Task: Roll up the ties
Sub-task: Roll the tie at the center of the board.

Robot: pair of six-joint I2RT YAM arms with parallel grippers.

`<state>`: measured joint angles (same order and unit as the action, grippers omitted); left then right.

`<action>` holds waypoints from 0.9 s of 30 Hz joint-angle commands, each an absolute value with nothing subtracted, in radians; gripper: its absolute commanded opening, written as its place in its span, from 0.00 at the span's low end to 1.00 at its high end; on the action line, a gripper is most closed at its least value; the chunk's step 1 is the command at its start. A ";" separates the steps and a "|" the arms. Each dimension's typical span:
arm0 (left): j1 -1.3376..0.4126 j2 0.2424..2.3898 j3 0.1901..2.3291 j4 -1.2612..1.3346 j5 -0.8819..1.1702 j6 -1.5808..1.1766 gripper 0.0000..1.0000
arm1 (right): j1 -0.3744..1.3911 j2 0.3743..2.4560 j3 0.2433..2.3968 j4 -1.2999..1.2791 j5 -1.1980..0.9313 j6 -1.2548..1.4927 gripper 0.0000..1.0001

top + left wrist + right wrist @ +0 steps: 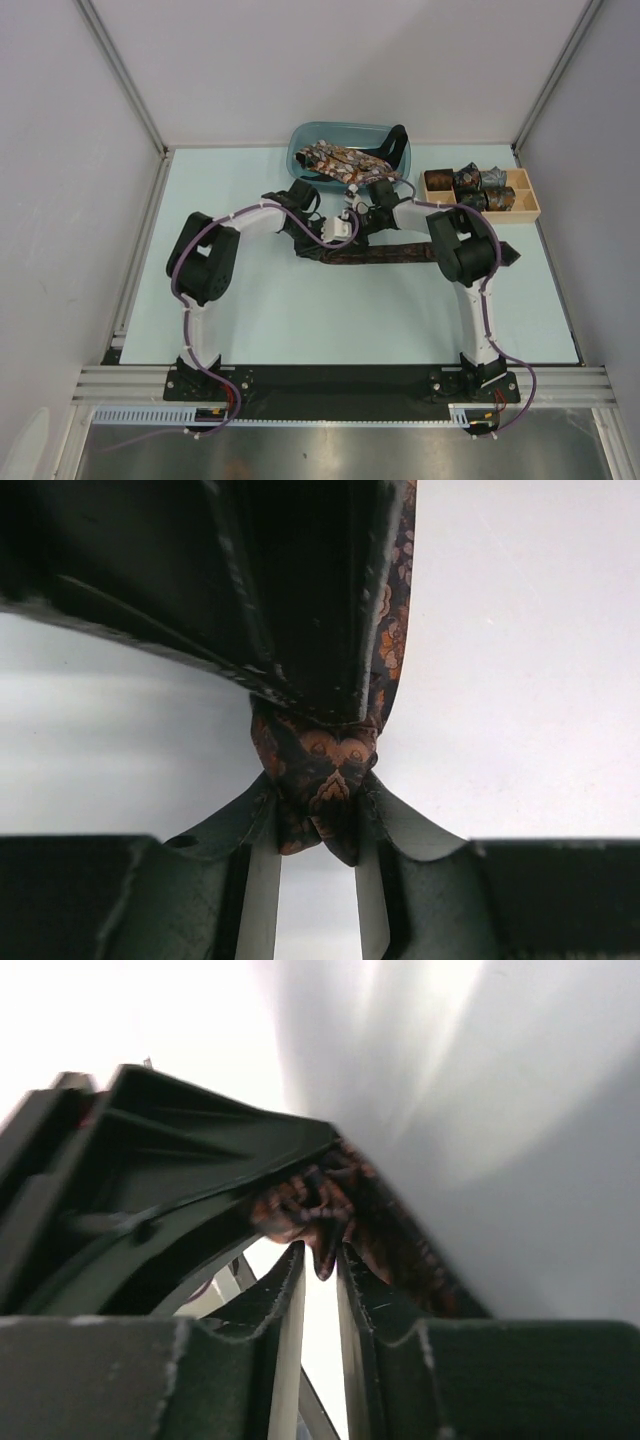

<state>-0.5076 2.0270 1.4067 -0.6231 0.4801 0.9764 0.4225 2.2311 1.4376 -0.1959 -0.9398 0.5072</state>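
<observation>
A dark brown tie (395,254) lies stretched along the worktop (300,330) on the near side of the blue tub (300,140), and the two arms meet just in front of the tub's rim. There the left pincer (318,815) is clamped on a bunched fold of that tie, the fabric bulging between its jaws. The right pincer (320,1260) faces it, jaws a narrow slit apart with a tip of fabric between them (whether it really pinches, I cannot tell). More ties (340,158) lie heaped inside the tub, and just right of the tub a wooden tray (530,205) holds rolled ties (468,183).
</observation>
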 commanded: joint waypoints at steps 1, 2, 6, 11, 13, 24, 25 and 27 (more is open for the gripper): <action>-0.500 1.980 1.351 -0.683 0.439 1.025 0.29 | 0.388 2.135 1.508 -0.278 -0.934 0.425 0.24; -0.499 1.982 1.350 -0.680 0.437 1.022 0.28 | 0.385 2.137 1.514 -0.284 -0.925 0.417 0.24; -0.499 1.983 1.350 -0.672 0.437 1.012 0.28 | 0.379 2.158 1.529 -0.360 -0.830 0.351 0.23; -0.499 1.976 1.348 -0.666 0.440 0.999 0.28 | 0.400 2.201 1.555 -0.440 -0.735 0.269 0.22; -0.495 1.974 1.350 -0.664 0.443 0.986 0.28 | 0.406 2.209 1.568 -0.472 -0.730 0.242 0.19; -0.491 1.964 1.345 -0.666 0.445 0.962 0.27 | 0.403 2.142 1.557 -0.436 -0.840 0.268 0.27; -0.491 1.960 1.345 -0.664 0.443 0.966 0.27 | 0.406 2.134 1.543 -0.384 -0.879 0.291 0.30; -0.491 1.957 1.338 -0.666 0.446 0.974 0.27 | 0.417 2.112 1.514 -0.329 -0.908 0.374 0.38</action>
<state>-0.5018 1.9957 1.3659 -0.6113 0.4698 0.9768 0.4103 2.1983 1.5372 -0.4580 -0.8024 0.2523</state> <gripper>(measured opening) 0.317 0.333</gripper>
